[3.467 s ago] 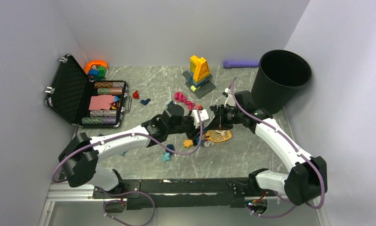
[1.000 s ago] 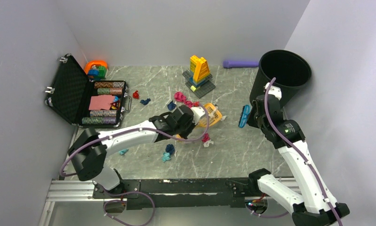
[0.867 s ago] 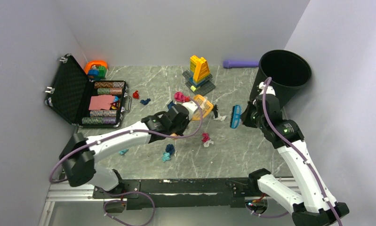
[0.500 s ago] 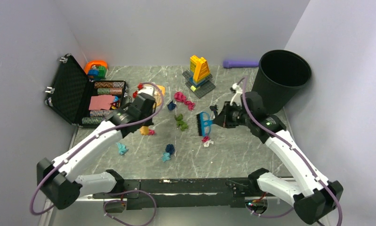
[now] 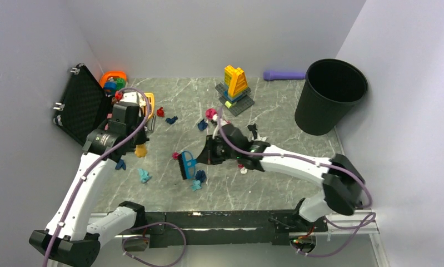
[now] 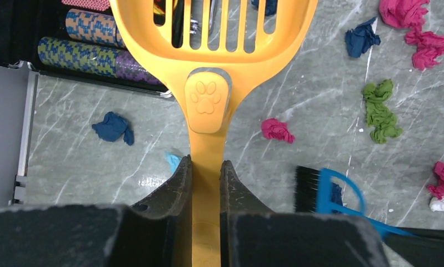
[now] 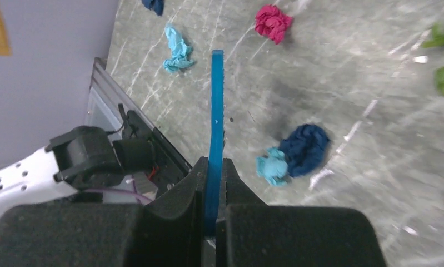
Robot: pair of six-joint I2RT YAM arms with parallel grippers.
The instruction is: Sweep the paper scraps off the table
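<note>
Paper scraps lie across the grey-green table (image 5: 286, 167): red (image 5: 160, 112), dark blue (image 5: 171, 119), pink (image 5: 211, 114), black (image 5: 253, 130), teal (image 5: 144, 176), and a dark blue and teal pair (image 5: 199, 179) near the front. My left gripper (image 5: 133, 119) is shut on the handle of an orange slotted scoop (image 6: 208, 33), whose head hangs over the open case. My right gripper (image 5: 205, 157) is shut on a blue brush (image 5: 185, 166), held low beside the pair (image 7: 303, 150). A green scrap (image 6: 379, 108) and a pink one (image 6: 277, 130) show in the left wrist view.
A black bin (image 5: 330, 94) stands at the back right. A yellow-orange brick build (image 5: 235, 83) and a purple cylinder (image 5: 284, 74) are at the back. The open black case (image 5: 83, 111) with poker chips (image 6: 91, 50) lies at the left. A black rail runs along the front edge.
My left arm has swung left with the scoop, from the table's middle to the case. My right arm has carried the brush from near the bin to the front middle.
</note>
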